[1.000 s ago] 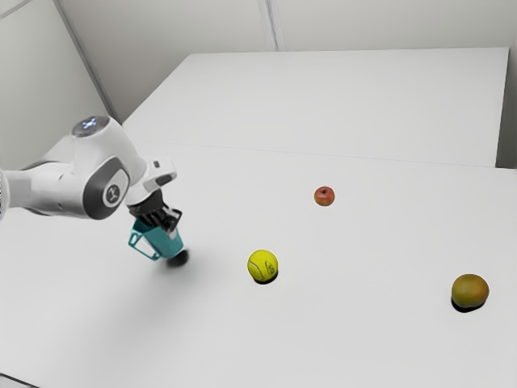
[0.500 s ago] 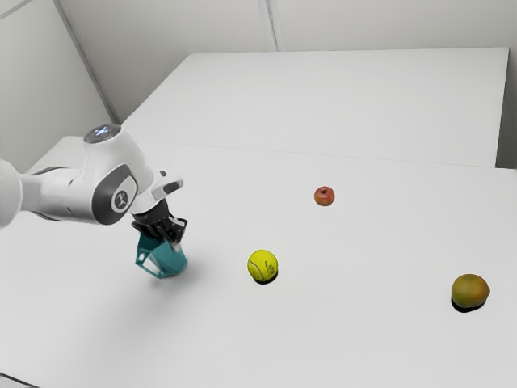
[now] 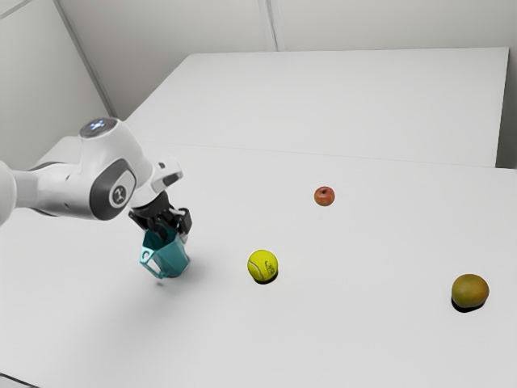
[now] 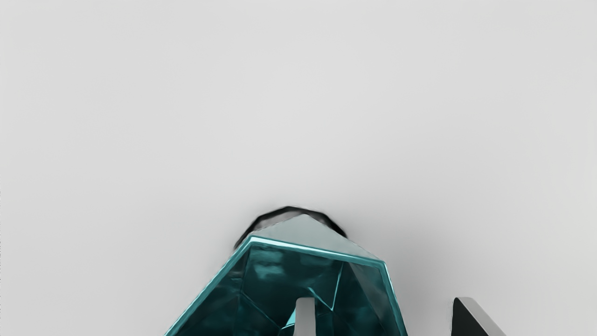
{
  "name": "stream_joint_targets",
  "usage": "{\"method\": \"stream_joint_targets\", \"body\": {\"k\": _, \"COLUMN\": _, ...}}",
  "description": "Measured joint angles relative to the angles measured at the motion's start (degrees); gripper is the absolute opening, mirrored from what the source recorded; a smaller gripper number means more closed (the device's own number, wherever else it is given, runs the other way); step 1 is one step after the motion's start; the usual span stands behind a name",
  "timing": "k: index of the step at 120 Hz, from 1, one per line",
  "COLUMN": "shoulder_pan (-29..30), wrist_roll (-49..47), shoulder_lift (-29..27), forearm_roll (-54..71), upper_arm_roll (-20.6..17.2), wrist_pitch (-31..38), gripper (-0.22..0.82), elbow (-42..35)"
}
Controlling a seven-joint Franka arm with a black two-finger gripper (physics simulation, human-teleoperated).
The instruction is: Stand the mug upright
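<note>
Fingers (image 4: 305,317): released, standing apart astride the wall of the mug (image 3: 168,256), one within the mouth, the other outside with a visible gap to the wall; neither clamps it. The mug lies directly below the gripper (image 3: 175,235), mouth up around the inner finger, body upright on its base. Its handle (image 3: 146,257) is on the side away from the outer finger. The base is on the table (image 3: 363,339). Outward past the outer finger, toward the exterior view's right, is the ball (image 3: 262,266), near but separate from the mug; the apple (image 3: 324,196) is farther off and the brown fruit (image 3: 470,291) farthest from the fingers. Step in hand, as judged: withdrawing from the mug, already set upright on its base and released. The pose fits a mug let go and standing on its base. Next move: retract the fingers along the wall without dragging the rim. Caution: sideways contact from the inner finger could tip the mug.
</note>
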Motion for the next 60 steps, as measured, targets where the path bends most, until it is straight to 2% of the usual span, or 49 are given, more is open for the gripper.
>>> {"method": "stream_joint_targets", "body": {"k": 44, "shoulder_pan": 0.0, "wrist_roll": 0.1, "shoulder_lift": -2.4, "forearm_roll": -0.1, "upper_arm_roll": 0.1, "wrist_pitch": -0.3, "gripper": 0.34, "elbow": 1.4}}
{"method": "stream_joint_targets", "body": {"k": 60, "shoulder_pan": -0.5, "wrist_roll": 0.2, "shoulder_lift": -2.0, "forearm_roll": -1.1, "upper_arm_roll": -0.2, "wrist_pitch": -5.1, "gripper": 0.42, "elbow": 7.8}}
